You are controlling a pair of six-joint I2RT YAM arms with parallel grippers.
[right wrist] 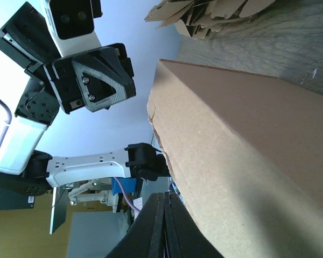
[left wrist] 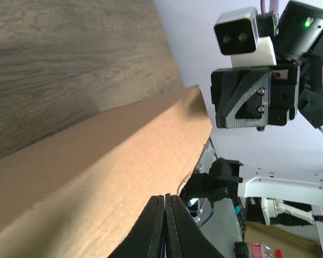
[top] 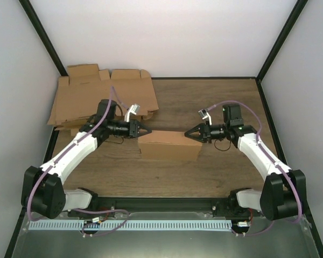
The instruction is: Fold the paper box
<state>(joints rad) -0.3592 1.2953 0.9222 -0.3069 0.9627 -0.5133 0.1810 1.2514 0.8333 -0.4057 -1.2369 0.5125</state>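
Observation:
The paper box (top: pixel 169 145) stands folded into a closed brown rectangular box at the middle of the wooden table. My left gripper (top: pixel 148 130) is shut and empty, its tip at the box's upper left corner. My right gripper (top: pixel 186 134) is shut and empty too, its tip at the box's upper right corner. In the left wrist view the box (left wrist: pixel 97 161) fills the lower left, just beyond the closed fingers (left wrist: pixel 165 226). The right wrist view shows the box (right wrist: pixel 242 156) beside the closed fingers (right wrist: pixel 164 226).
A pile of flat brown cardboard blanks (top: pixel 97 94) lies at the back left of the table. White walls with black frame edges enclose the table. The arm bases and a metal rail (top: pixel 134 223) run along the near edge.

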